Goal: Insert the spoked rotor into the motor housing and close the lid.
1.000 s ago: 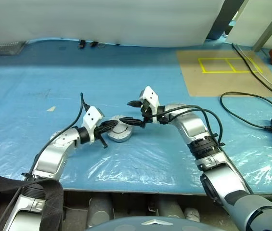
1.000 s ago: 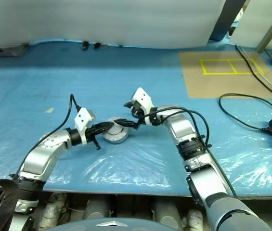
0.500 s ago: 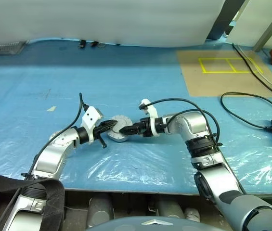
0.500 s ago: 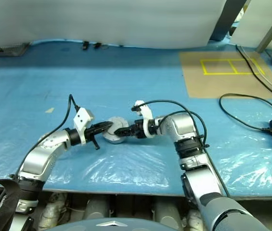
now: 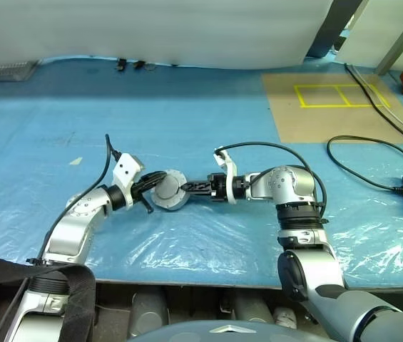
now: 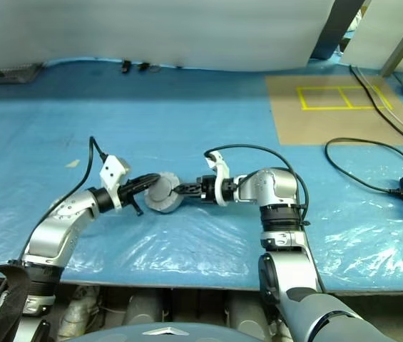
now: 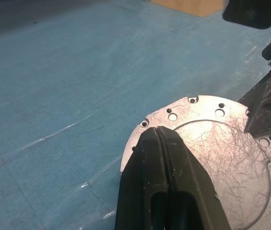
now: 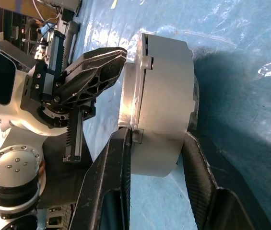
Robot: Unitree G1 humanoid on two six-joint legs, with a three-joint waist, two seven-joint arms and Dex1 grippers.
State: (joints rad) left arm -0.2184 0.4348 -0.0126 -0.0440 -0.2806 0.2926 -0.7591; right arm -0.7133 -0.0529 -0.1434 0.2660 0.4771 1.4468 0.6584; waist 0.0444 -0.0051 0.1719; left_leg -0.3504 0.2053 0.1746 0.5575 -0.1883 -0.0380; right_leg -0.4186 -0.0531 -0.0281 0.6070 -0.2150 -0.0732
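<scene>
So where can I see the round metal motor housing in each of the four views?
Left eye view: motor housing left of centre, between both arms.
Right eye view: housing left of centre again.
Left wrist view: its flat, hole-ringed face at lower right.
Right wrist view: side-on, centre, between the right gripper's fingers.
Shared landmark: the left gripper, shut, touching the housing.

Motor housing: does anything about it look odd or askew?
Not much. The motor housing is at most slightly tilted, its lid facing up, pinched at the rim between the right tool's fingers, with the shut left tool against it.
</scene>
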